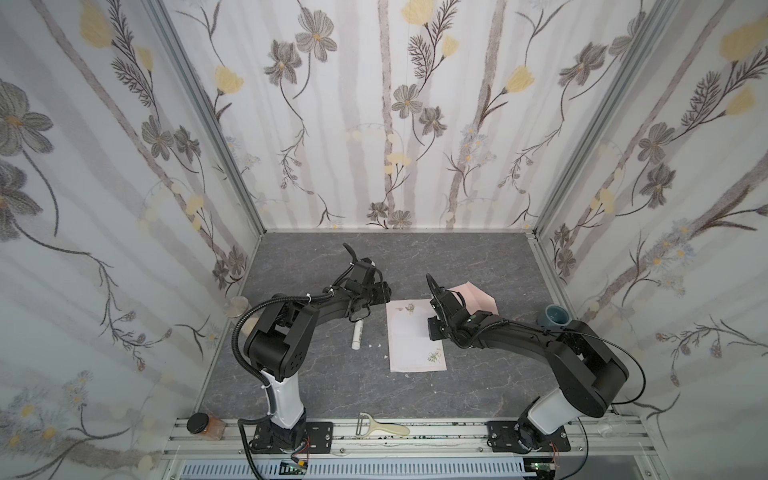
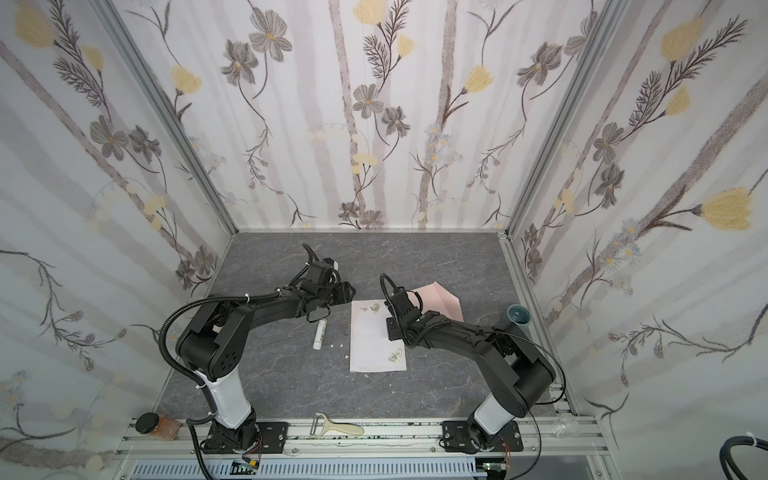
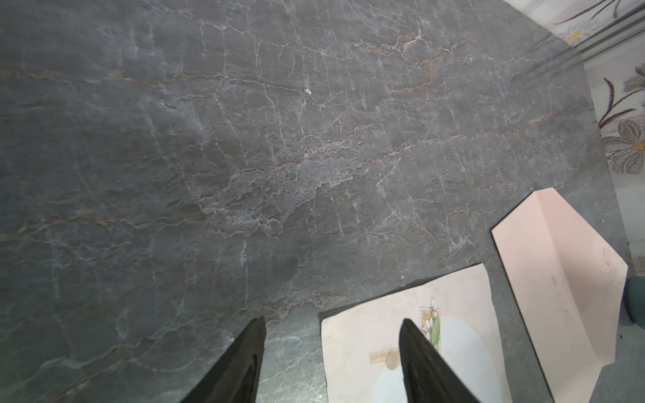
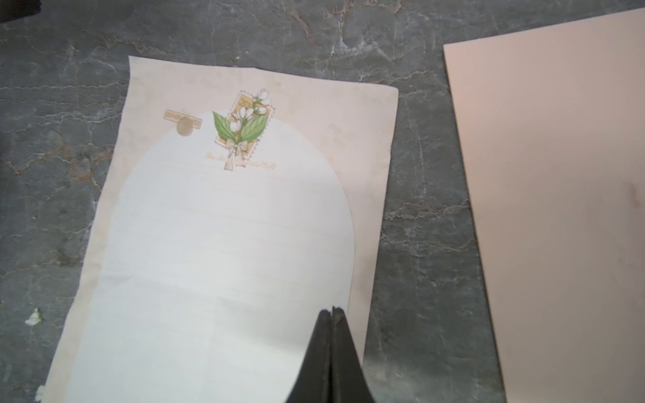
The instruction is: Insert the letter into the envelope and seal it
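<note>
The letter (image 1: 415, 336) lay flat mid-frame in a top view, the envelope (image 1: 484, 297) just beside its upper right (not touching). The left gripper (image 3: 332, 321) hung spread and empty. The right gripper (image 4: 331, 310) was clenched on nothing above the letter.

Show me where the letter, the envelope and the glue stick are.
the letter (image 1: 409, 340): in a top view, blank middle of the sheet.
the envelope (image 1: 482, 300): in a top view, bare pink face.
the glue stick (image 1: 358, 336): in a top view, middle of the tube.
</note>
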### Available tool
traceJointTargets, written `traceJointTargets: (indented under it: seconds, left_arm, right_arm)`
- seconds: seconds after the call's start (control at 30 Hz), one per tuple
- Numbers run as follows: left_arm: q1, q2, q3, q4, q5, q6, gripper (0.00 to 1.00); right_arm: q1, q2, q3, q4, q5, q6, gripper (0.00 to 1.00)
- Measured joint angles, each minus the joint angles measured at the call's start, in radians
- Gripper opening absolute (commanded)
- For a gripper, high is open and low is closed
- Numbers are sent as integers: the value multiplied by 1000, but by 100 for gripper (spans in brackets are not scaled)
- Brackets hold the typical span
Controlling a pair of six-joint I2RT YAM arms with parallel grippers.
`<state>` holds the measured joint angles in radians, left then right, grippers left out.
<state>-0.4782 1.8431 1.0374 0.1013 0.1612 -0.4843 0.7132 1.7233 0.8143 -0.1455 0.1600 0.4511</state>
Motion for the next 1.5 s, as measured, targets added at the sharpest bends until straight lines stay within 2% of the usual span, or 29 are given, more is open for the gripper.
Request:
traceJointTargets:
  seconds: [0.17,0.53,0.7,1.1,1.5]
  left_arm:
    - [1,10,20,-23,1,32,60]
    - [11,66,65,-60,43,70,57]
    - [22,89,80,-68,100,85,64]
    - [56,134,108,-52,208,93,62]
    - [68,163,117,-26,320,148,57]
  right_arm:
    - [0,-58,-11,-13,-32,6,0]
    - [5,-63,-170,42,-124,121,0]
    - [5,-48,-174,89,-127,136,0]
    - [5,-35,-173,119,-126,141,0]
    - [3,-35,-153,76,-119,131,0]
